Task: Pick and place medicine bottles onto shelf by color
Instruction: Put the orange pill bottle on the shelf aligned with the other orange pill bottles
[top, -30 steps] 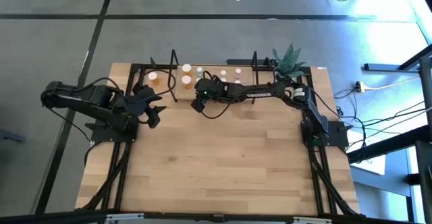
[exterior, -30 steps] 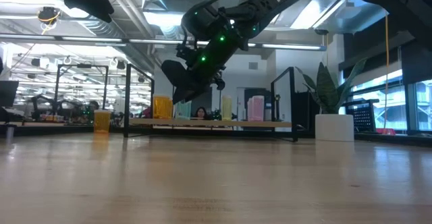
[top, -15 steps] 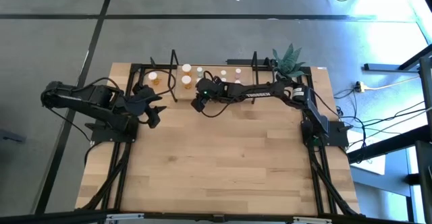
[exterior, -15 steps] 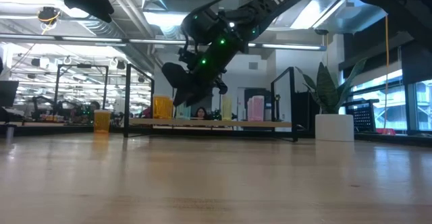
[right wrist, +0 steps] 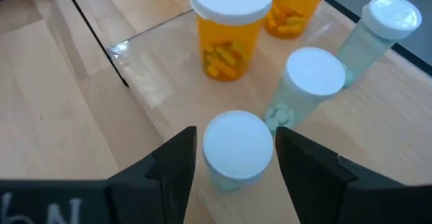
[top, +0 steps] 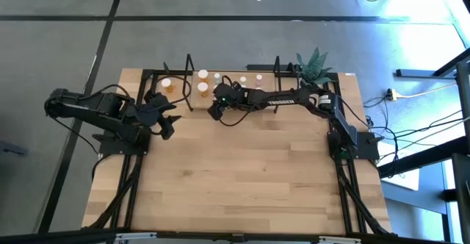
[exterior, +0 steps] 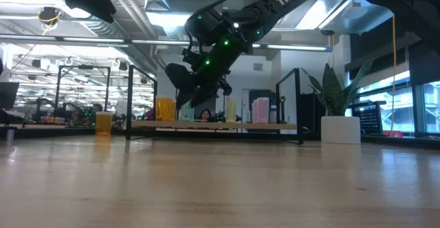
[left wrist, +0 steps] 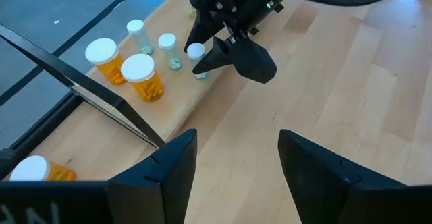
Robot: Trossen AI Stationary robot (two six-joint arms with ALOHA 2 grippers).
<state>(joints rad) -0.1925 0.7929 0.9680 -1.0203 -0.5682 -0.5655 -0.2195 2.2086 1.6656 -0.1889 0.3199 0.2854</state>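
Observation:
The shelf (top: 231,81) stands at the table's far edge, its wooden board (right wrist: 142,75) carrying several medicine bottles. Two orange ones (right wrist: 233,28) (left wrist: 101,59) stand at its left end, with whitish-green ones (right wrist: 310,82) (right wrist: 385,21) beside them. My right gripper (right wrist: 236,136) is open at the board's near edge. Its fingers stand close on either side of the white cap of one whitish-green bottle (right wrist: 237,158), which stands upright on the board. My left gripper (left wrist: 236,163) hangs open over the table's left side (top: 165,119), with nothing between its fingers.
One orange bottle (left wrist: 37,170) stands on the table left of the shelf's black end loop (top: 189,82). A pink bottle (exterior: 260,110) stands farther right on the board. A plant in a white pot (exterior: 341,128) is at the far right corner. Bare wood lies nearer.

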